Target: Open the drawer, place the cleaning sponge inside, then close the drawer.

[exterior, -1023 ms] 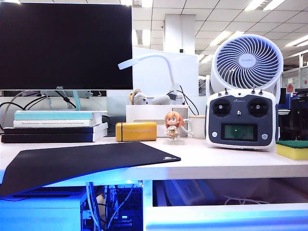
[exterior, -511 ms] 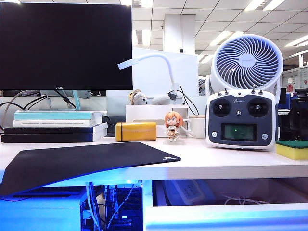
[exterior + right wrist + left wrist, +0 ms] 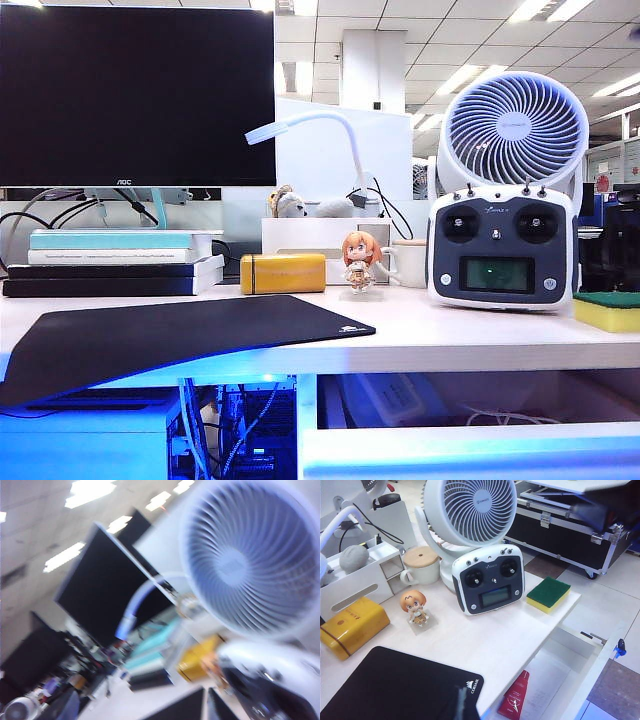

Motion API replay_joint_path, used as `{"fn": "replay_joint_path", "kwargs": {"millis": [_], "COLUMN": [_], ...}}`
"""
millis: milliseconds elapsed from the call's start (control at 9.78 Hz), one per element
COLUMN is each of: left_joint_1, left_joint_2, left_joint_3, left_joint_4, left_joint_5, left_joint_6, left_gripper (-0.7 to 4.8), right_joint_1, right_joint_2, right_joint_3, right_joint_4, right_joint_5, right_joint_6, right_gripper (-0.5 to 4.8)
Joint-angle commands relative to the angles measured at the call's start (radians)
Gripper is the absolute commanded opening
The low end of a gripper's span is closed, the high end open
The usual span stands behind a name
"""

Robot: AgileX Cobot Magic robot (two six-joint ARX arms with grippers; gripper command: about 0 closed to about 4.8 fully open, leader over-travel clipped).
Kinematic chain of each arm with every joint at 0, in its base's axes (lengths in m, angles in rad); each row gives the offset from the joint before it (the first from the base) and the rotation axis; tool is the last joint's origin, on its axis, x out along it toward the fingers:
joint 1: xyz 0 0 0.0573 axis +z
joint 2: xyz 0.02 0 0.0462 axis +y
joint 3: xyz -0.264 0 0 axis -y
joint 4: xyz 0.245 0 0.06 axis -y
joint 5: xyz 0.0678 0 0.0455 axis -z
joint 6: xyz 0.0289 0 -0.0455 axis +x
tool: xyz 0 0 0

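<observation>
The drawer (image 3: 592, 667) is standing open at the lower right of the left wrist view, its white front panel pulled away from the desk (image 3: 485, 640) and its interior exposed; a red tube (image 3: 514, 698) is lying inside near the desk edge. In the exterior view the drawer front (image 3: 470, 448) is running along the bottom right.

The cleaning sponge (image 3: 548, 594) is resting on the desk top at the right-hand corner, green scouring layer upward, just beside the remote controller (image 3: 489, 585) and directly above the open drawer cavity. In the exterior view the sponge (image 3: 607, 311) is sitting at the far right edge of the frame. Its long axis is running roughly parallel to the desk's front edge.

Left gripper (image 3: 461, 706): only a dark sliver of a finger is showing at the bottom centre of its wrist view, over the black mouse pad (image 3: 395, 687); finger spacing cannot be determined. The sponge is lying well apart from it, toward the upper right.

Right gripper: two fingers are showing at the bottom of its blurred wrist view, which is showing the fan (image 3: 250, 560) and the monitor (image 3: 102, 587); its state cannot be determined.

Judgement: the sponge is lying on the right arm's side, so the right arm is the likelier one for the pickup.
</observation>
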Motion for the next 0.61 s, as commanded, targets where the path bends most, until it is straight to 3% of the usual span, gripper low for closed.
{"fn": "replay_joint_path", "kwargs": {"millis": [102, 205, 511, 614], "left_joint_1": [0.0, 0.0, 0.0, 0.0], "left_joint_2": [-0.002, -0.002, -0.002, -0.002], "left_joint_3": [0.005, 0.005, 0.005, 0.005], "left_joint_4": [0.014, 0.014, 0.014, 0.014], "left_joint_5": [0.0, 0.0, 0.0, 0.0], "left_joint_6": [0.006, 0.006, 0.006, 0.006], "left_gripper": [-0.05, -0.05, -0.05, -0.05], "right_joint_1": [0.048, 0.084, 0.195, 0.202], "right_joint_2": [-0.006, -0.007, -0.065, -0.077], "right_joint_3": [0.003, 0.006, 0.057, 0.065], "right_joint_4": [-0.173, -0.244, -0.704, -0.783], "right_joint_5": [0.093, 0.138, 0.368, 0.391], "right_joint_6": [-0.147, -0.208, -0.592, -0.622], "right_gripper": [4.79, 4.79, 4.79, 4.79]}}
